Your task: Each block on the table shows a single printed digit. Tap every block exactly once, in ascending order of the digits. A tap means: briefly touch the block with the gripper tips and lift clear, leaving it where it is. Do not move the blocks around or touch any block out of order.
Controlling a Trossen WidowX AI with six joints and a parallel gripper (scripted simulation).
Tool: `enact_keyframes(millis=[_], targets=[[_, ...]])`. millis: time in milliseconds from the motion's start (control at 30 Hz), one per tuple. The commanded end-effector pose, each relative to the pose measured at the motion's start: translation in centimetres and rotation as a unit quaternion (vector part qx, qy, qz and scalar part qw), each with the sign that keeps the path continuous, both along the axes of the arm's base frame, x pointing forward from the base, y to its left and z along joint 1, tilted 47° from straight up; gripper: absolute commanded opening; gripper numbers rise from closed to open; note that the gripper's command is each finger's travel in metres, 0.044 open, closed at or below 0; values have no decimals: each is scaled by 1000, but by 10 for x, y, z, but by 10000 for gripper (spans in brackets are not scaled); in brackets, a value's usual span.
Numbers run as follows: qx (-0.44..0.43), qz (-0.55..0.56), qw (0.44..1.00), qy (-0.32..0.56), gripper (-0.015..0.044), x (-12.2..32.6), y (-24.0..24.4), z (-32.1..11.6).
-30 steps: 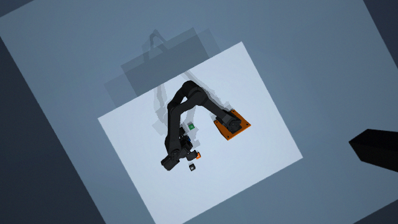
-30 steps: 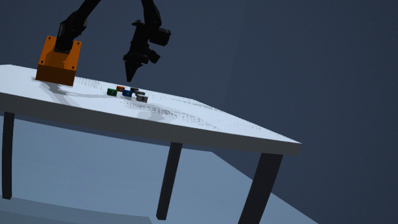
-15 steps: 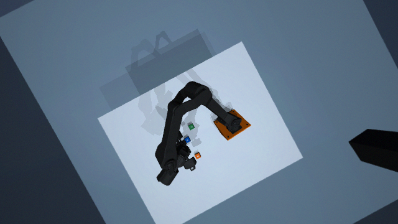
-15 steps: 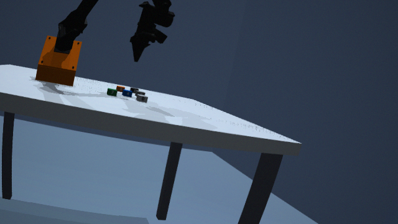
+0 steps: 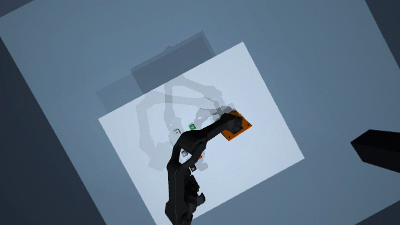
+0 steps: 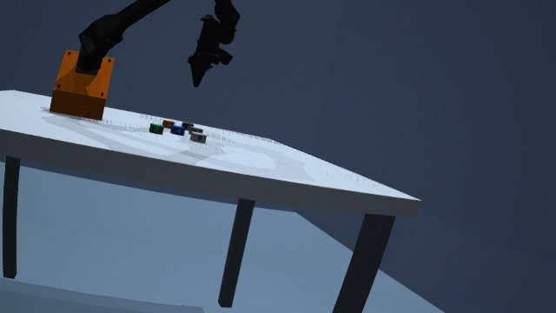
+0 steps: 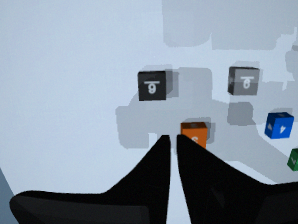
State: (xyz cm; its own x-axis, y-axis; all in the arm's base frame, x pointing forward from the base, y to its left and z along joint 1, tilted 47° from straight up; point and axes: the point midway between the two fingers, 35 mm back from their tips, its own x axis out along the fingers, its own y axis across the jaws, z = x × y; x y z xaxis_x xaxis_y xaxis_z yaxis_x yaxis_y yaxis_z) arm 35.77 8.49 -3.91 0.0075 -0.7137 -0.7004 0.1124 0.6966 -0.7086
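Observation:
My gripper (image 6: 196, 85) (image 7: 172, 141) is shut and empty, high above the table. In the wrist view its tips overlap the near edge of the orange block (image 5: 200, 157) (image 6: 168, 123) (image 7: 193, 132), whose digit is partly covered, looking like an upside-down 3. The black block (image 5: 193, 168) (image 6: 188, 124) (image 7: 152, 86) shows an upside-down underlined 9, ahead-left of the tips. The grey block (image 5: 184, 154) (image 6: 196, 129) (image 7: 243, 81) seems to show an upside-down underlined 9. The blue 4 block (image 6: 177, 129) (image 7: 279, 125) and green 7 block (image 5: 192, 127) (image 6: 156, 129) (image 7: 294, 159) are right. The white 0 block (image 5: 177, 131) (image 6: 198, 137) is outside the wrist view.
The orange base plate (image 5: 229, 136) (image 6: 78, 106) carries the arm on the table (image 5: 265, 150) (image 6: 278, 176). The arm hides part of the table in the top view, including the blue block. Arm shadows cross the table around the blocks.

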Motion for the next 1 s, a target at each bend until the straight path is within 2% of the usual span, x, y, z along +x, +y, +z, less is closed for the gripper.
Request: enact_keyframes(millis=[0, 133, 300, 967], targets=[[-3, -6, 1000, 2, 20, 1, 13, -21], [-3, -6, 1000, 2, 20, 1, 10, -24], [-5, -6, 1000, 2, 20, 1, -44, -75], [-5, -6, 1000, 2, 20, 1, -61, -91]])
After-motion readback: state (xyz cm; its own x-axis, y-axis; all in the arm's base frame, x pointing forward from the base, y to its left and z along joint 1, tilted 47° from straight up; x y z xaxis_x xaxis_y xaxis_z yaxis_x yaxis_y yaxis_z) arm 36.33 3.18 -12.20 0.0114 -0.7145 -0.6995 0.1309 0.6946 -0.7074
